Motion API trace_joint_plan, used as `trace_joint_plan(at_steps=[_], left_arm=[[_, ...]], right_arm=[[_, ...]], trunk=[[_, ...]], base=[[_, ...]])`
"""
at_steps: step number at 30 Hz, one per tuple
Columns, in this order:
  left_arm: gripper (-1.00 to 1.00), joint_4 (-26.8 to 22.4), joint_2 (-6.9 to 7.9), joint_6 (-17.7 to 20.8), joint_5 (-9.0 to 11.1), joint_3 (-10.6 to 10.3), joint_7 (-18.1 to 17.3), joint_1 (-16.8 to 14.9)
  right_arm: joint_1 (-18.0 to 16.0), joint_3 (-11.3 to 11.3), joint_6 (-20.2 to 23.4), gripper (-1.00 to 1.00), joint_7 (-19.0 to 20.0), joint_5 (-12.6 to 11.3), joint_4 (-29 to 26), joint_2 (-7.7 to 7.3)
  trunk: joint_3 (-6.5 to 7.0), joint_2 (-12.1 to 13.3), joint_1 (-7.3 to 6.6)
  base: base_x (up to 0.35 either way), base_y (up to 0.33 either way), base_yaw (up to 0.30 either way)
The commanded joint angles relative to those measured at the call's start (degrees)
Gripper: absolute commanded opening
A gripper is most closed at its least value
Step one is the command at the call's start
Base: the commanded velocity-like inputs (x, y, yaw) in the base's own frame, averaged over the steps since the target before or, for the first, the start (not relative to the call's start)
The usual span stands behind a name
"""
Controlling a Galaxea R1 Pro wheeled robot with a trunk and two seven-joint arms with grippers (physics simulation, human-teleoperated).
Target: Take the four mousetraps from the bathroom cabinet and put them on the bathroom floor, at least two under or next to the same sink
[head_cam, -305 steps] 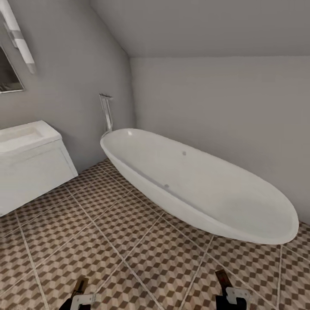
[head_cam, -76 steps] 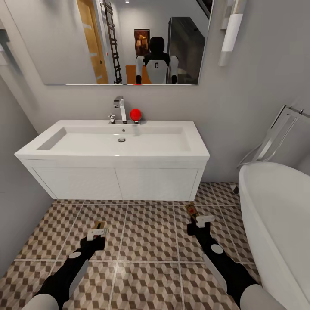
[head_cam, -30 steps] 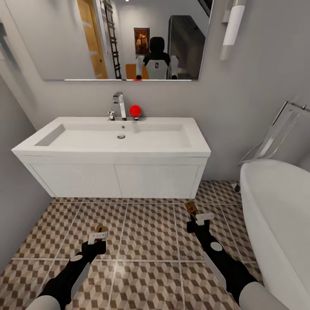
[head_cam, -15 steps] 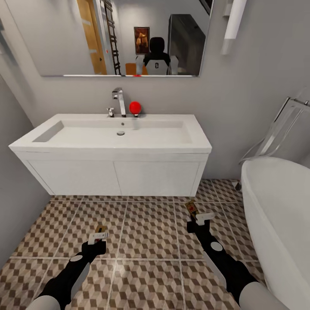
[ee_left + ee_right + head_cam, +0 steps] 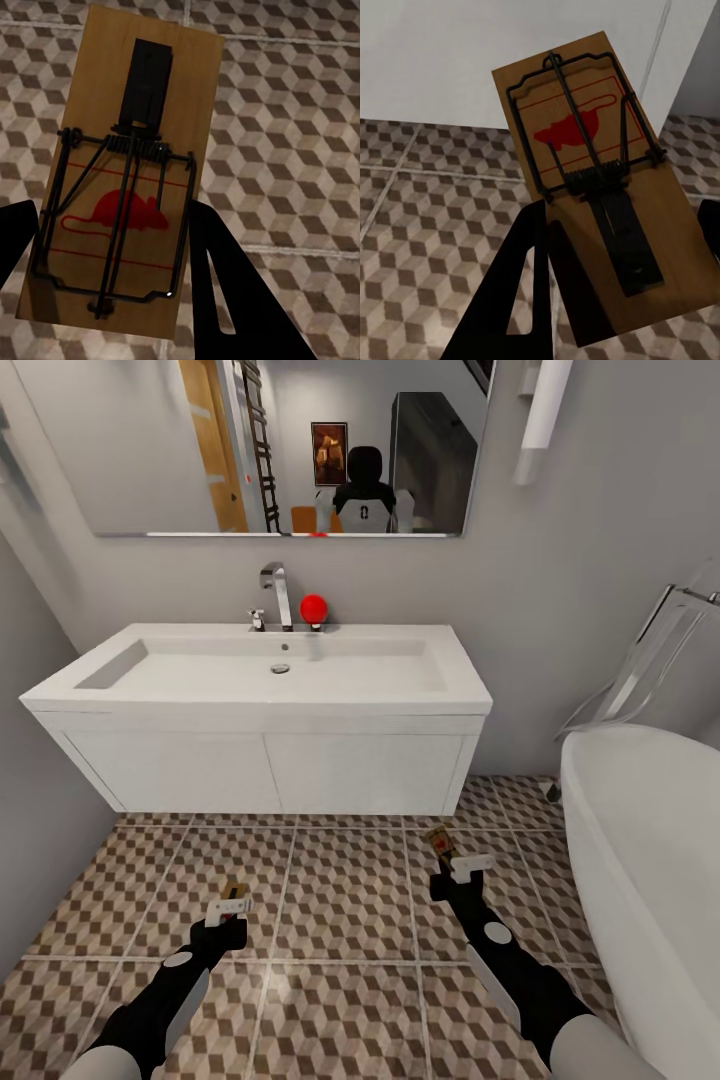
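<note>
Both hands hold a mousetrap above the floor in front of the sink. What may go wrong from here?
1. Both mousetraps are held above the bathroom floor; released there, they may bounce or flip.
2. The left hand is some way from the bathroom sink; its trap might not count as next to it.

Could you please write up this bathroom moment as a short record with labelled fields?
Left gripper: shut on a tan wooden mousetrap with dark wire and a red mouse mark, above the floor.
Right gripper: shut on a second tan wooden mousetrap, nearer the sink.
Sink: wide white wall-hung basin straight ahead, chrome tap at its back.
Floor: brown and beige cube-pattern tiles.
Bathtub: white oval tub beside the right arm.
</note>
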Motion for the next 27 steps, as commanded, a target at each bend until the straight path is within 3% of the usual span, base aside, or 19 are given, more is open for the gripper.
trace_joint_plan(at_steps=[1, 11, 27], left_arm=[[-1.00, -0.09, 0.06, 0.30, 0.54, -0.23, -0.14, -0.01], [-1.00, -0.09, 0.06, 0.30, 0.55, -0.28, -0.17, -0.01], [-1.00, -0.09, 0.06, 0.30, 0.60, -0.29, -0.25, -0.01]], right_arm=[[-0.07, 0.48, -0.28, -1.00, -0.53, -0.62, 0.00, -0.10], [-0.07, 0.49, -0.28, -1.00, -0.53, -0.62, 0.00, -0.11], [-0.07, 0.40, 0.15, -1.00, -0.53, -0.70, 0.00, 0.00]], trunk=[[-0.04, -0.02, 0.00], [-0.04, -0.02, 0.00], [-3.34, -6.44, 3.51]], base=[[0.000, 0.000, 0.000], [0.000, 0.000, 0.000], [0.000, 0.000, 0.000]])
